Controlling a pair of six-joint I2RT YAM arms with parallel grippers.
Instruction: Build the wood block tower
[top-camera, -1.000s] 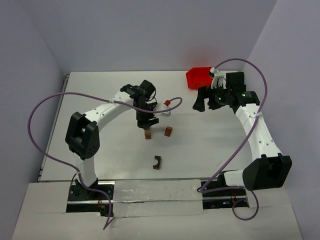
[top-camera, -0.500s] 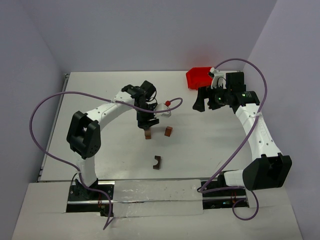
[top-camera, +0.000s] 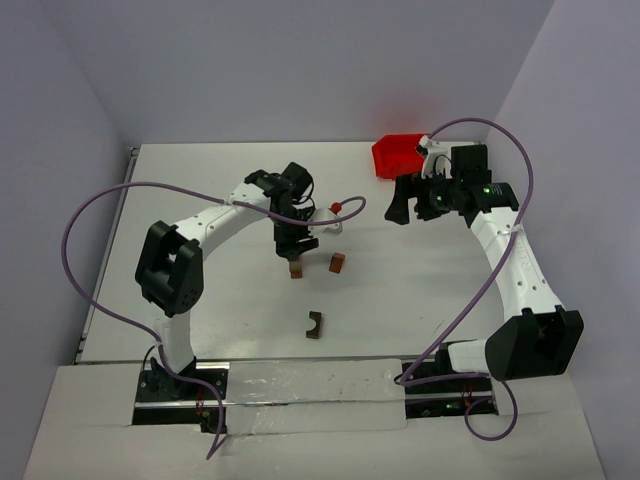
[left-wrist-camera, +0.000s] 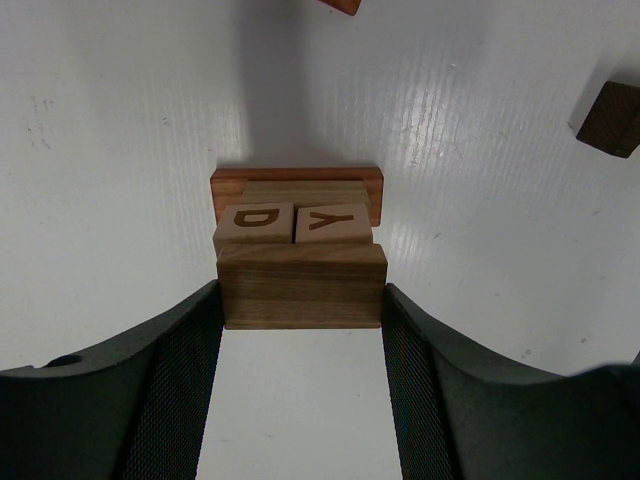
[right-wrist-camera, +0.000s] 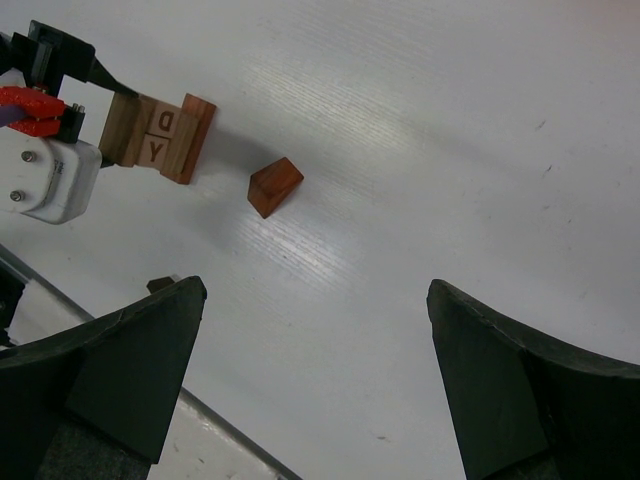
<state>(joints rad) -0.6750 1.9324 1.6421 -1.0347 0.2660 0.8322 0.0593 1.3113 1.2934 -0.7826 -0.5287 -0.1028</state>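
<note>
**As the left gripper (left-wrist-camera: 300, 300) clamps the top bar (left-wrist-camera: 300, 290), the right gripper (right-wrist-camera: 315, 290) hangs open**

Because the tower (top-camera: 296, 268) is narrow, the left gripper takes the top bar by its two short ends, jaws closed on it from either side. That grip keeps the bar level and square over the two lettered cubes (left-wrist-camera: 255, 217) beneath. The cubes sit side by side on a lighter wooden piece, which lies on a reddish base block (left-wrist-camera: 297, 180). Whether the bar already rests on them or hangs just above cannot be told. The tower stands at the centre of the top view, on the white worktop (top-camera: 200, 200).

The right gripper is empty, jaws wide, and held well off to the right of centre, probably so it stays out of the stacking arm's way. A loose red block (top-camera: 338, 263) lies just right of the tower. An arch block (top-camera: 315, 324) lies apart, lower in the frame, and both look unused so far.

The red bin (top-camera: 398, 155) sits at the upper right, partly behind the right arm. What it holds, if anything, cannot be seen.
</note>
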